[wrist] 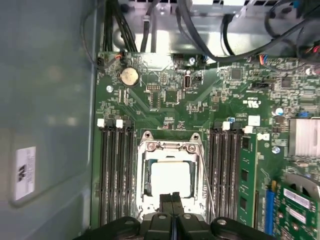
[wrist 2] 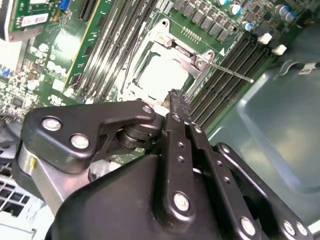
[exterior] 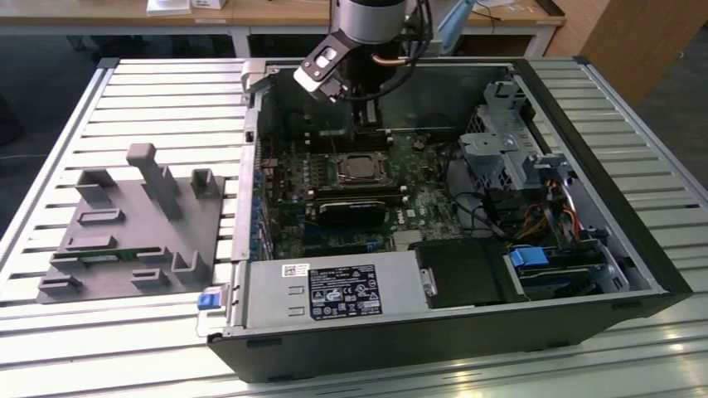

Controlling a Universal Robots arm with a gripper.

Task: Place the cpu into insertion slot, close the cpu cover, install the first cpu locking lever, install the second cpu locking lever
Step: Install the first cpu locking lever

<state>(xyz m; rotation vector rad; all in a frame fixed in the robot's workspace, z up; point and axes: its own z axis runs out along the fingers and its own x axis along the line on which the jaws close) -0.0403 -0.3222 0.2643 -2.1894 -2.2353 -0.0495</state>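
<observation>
The black gripper's (wrist: 172, 196) fingers are pressed together, holding nothing, over the edge of the silver-rimmed square insertion slot (wrist: 145, 190). In the slot sits one silver-grey square cpu (wrist: 170, 177), under one silvery frame cpu cover (wrist: 169, 147). The second wrist view shows one thin metal lever rod (wrist 2: 231, 73) jutting from the slot. The exterior view shows the open black computer case (exterior: 443, 340) around it.

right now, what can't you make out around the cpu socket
- First wrist view: the gripper, shut, hides one edge of the cpu cover, so its latching is unclear.
- Second wrist view: the gripper's body hides one corner of the cpu.
- Exterior view: the insertion slot is too small to tell cover from cpu.
</observation>
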